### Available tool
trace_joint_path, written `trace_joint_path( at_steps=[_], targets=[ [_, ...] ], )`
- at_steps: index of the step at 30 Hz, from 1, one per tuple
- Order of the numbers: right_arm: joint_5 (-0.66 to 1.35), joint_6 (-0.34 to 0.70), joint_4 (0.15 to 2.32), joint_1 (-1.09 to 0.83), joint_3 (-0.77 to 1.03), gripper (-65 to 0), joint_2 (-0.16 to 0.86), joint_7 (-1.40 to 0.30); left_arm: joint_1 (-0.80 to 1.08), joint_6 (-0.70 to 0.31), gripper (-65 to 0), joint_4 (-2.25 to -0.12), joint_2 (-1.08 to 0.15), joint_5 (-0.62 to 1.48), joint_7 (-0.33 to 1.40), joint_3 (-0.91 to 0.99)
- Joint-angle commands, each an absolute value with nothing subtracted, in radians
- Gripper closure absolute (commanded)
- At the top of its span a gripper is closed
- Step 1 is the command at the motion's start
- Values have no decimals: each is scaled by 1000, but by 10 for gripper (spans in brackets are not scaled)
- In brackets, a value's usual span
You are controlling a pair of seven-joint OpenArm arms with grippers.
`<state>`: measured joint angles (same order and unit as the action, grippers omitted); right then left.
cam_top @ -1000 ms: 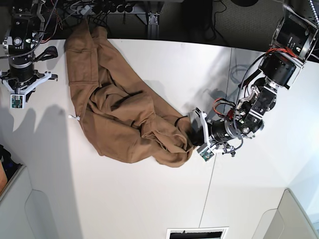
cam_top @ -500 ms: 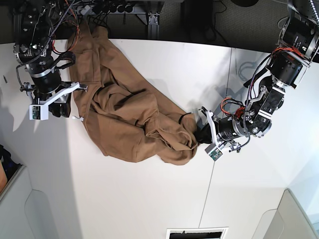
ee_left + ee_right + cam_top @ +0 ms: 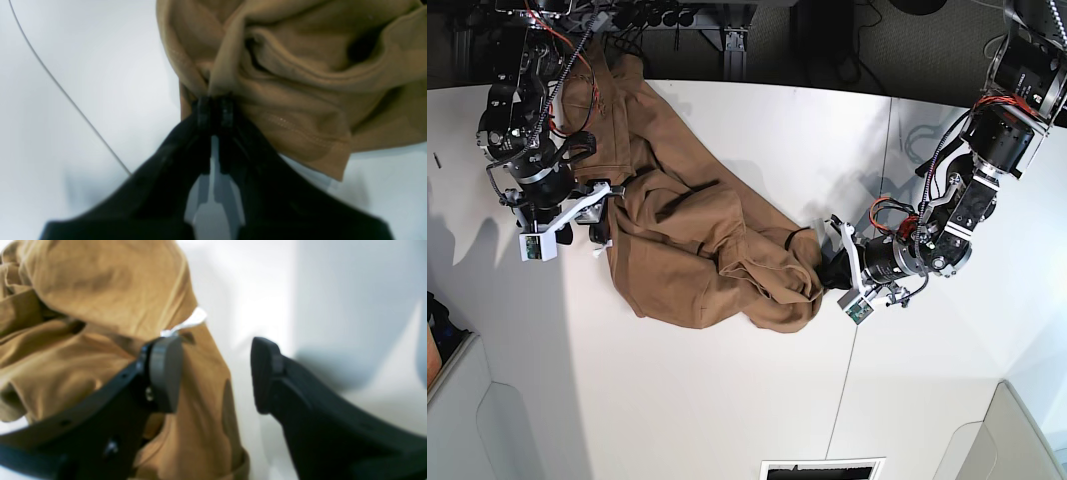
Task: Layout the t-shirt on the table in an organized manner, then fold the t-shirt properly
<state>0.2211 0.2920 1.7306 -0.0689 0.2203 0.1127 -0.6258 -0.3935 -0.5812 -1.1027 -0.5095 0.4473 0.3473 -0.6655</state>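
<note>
Base view is showing the t-shirt lying crumpled on the table, running from the far edge at 11 o'clock down toward the middle, one end hanging over that far edge. The left gripper is sitting at the shirt's 3 o'clock end; in the left wrist view its 2 jaws are pressed together, pinching a gathered fold of tan cloth beside a stitched hem. The right gripper is hovering at the shirt's 9 o'clock edge. In the right wrist view its 2 fingers are standing apart, 1 pad lying over the cloth near a small white label, the other over bare table, nothing clamped between them.
</note>
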Motion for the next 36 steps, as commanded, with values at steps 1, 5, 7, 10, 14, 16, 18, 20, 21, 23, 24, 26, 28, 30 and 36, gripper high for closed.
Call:
trace_joint_path(
  at_steps=[1, 5, 7, 10, 14, 16, 18, 20, 21, 23, 24, 26, 28, 30, 36],
  targets=[
    [242, 296, 1754, -56, 222, -328, 115, -607, -396, -596, 0, -1105, -516, 430, 401, -667],
    [318, 328, 1762, -56, 222, -328, 113, -609, -396, -596, 0, -1105, -516, 430, 401, -667],
    [342, 350, 1779, -56, 222, -328, 105, -617, -396, -596, 0, -1105, -515, 430, 401, -667],
    [352, 371, 1812, -56, 222, -329, 75, -636, -396, -596, 0, -1105, -515, 430, 401, -667],
    [285, 366, 1798, -56, 220, -330, 36, -626, -396, -596, 0, -1105, -515, 430, 400, -667],
    [249, 363, 1779, -56, 209, -330, 31, -612, -396, -596, 0, -1105, -515, 430, 400, -667],
    [192, 348, 1761, -56, 185, -330, 33, -595, -396, -596, 0, -1105, -515, 430, 400, -667],
    [133, 310, 1745, -56, 158, -330, 33, -578, -396, -596, 0, -1105, -515, 430, 400, -667],
    [109, 294, 1736, -56, 146, -330, 33, -570, -396, -596, 0, -1105, -515, 430, 400, -667],
    [74, 264, 1716, -56, 128, -330, 33, -548, -396, -596, 0, -1105, -515, 430, 400, -667],
    [59, 245, 1704, -56, 121, -330, 33, -541, -396, -596, 0, -1105, -515, 430, 400, -667],
    [33, 198, 1685, -56, 115, -320, 33, -533, -396, -596, 0, -1105, -516, 430, 400, -667],
    [7, 173, 1675, -56, 115, -198, 39, -530, -396, -596, 0, -1105, -516, 430, 401, -667],
    [-29, 163, 1675, -56, 117, -16, 46, -530, -396, -596, 0, -1105, -519, 430, 401, -667],
    [-64, 148, 1689, -56, 126, 0, 124, -531, -396, -595, 0, -1179, -582, 438, 397, -664]
  ],
)
